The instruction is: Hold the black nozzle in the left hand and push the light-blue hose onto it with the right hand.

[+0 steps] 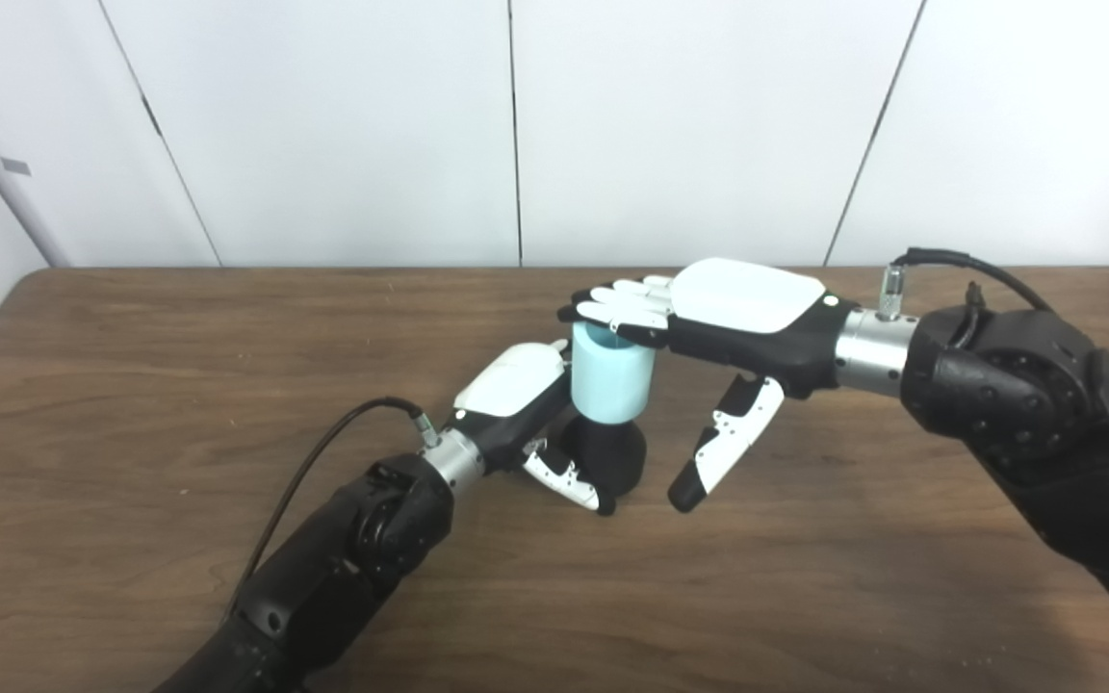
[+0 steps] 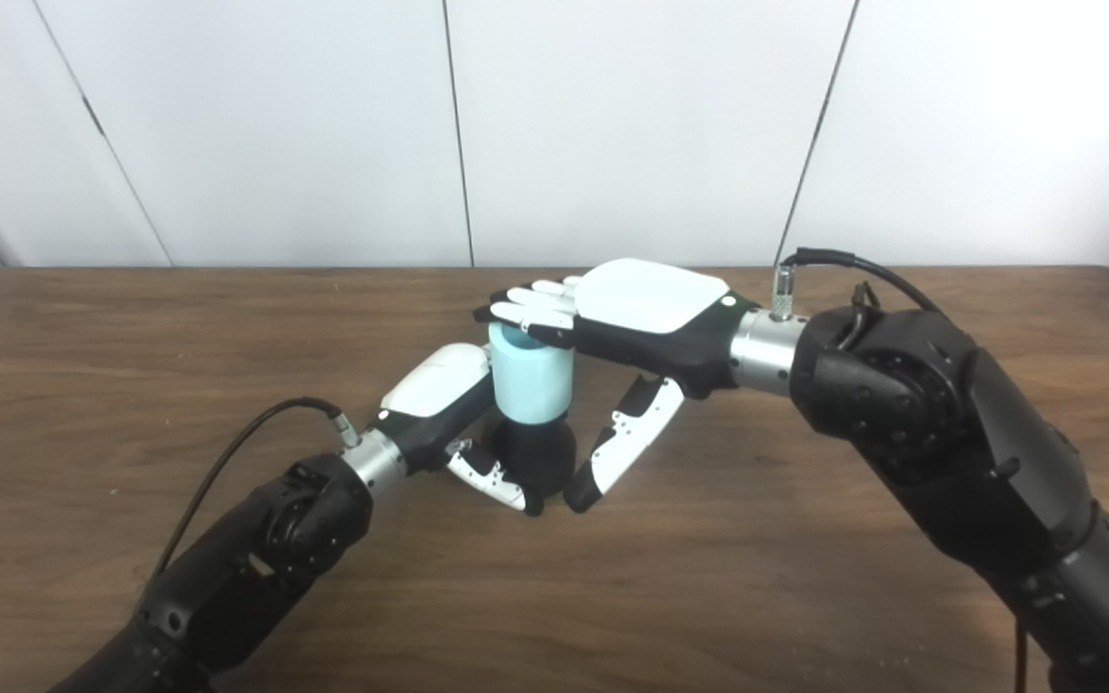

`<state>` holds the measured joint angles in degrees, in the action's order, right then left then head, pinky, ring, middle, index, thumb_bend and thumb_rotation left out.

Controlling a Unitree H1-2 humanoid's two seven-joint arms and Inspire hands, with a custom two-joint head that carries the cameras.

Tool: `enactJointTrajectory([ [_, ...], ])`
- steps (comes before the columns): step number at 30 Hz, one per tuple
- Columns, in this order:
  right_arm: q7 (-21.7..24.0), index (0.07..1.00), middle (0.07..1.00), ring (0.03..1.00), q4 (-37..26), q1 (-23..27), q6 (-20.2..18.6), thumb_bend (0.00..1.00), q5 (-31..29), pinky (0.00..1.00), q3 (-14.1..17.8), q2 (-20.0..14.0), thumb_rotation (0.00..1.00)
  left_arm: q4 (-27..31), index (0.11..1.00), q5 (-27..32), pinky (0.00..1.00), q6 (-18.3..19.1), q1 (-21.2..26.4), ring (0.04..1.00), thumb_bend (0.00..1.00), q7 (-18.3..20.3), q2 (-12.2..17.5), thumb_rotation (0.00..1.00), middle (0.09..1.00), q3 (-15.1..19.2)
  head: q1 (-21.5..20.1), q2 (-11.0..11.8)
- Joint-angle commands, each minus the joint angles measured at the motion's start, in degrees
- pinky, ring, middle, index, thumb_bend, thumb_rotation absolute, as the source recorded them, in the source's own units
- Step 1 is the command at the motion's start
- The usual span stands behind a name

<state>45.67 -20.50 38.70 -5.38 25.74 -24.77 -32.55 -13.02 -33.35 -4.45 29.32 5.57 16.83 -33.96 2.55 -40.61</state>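
Observation:
The black nozzle [image 1: 612, 452] stands upright on the wooden table [image 1: 131, 385], and my left hand [image 1: 526, 404] is shut around its rounded base. A short light-blue hose [image 1: 610, 377] sits on top of the nozzle, upright. My right hand [image 1: 709, 322] lies flat over the hose, its fingers [image 1: 627, 303] stretched across the hose's top rim and touching it. The right thumb [image 1: 723, 448] hangs down apart from the hose, to its right. In the right eye view the hose [image 2: 528, 377] and nozzle [image 2: 537, 457] stand the same way.
A black cable [image 1: 323, 452] loops from my left wrist over the table. Another cable [image 1: 959, 262] rises from the right wrist. White wall panels stand behind the table's far edge [image 1: 323, 269].

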Motion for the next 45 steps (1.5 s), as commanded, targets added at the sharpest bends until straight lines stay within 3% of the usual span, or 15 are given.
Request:
enactJointTrajectory([
  [1,3.6,1.000,1.000,1.000,1.4,-0.4,0.9,0.88,0.5,1.00,-2.7,-0.6,0.82,-1.4,0.463,-2.8,0.98,1.3,-2.6,0.620,0.52,6.0,0.4,0.00,0.519,-2.7,0.0,-0.2],
  [12,3.2,1.000,1.000,1.000,2.8,-0.6,1.6,0.89,3.1,1.00,-4.7,0.4,0.82,-1.1,0.464,-2.9,0.98,1.7,-2.5,0.616,0.52,6.0,0.3,0.00,0.517,-2.9,0.3,-0.6],
  [30,4.0,1.000,1.000,1.000,-3.2,-5.8,1.2,0.84,0.6,1.00,-2.6,-5.3,0.82,-1.9,0.469,-2.4,0.98,1.1,-1.5,0.613,0.52,6.8,0.8,0.00,0.510,-1.6,-0.1,-1.0],
  [45,2.5,1.000,1.000,1.000,-2.9,-5.7,2.6,0.83,0.5,1.00,-2.5,-4.6,0.81,-1.6,0.473,-3.4,0.98,1.9,-1.7,0.608,0.52,7.0,-0.1,0.00,0.503,-1.2,-0.3,-1.0],
])
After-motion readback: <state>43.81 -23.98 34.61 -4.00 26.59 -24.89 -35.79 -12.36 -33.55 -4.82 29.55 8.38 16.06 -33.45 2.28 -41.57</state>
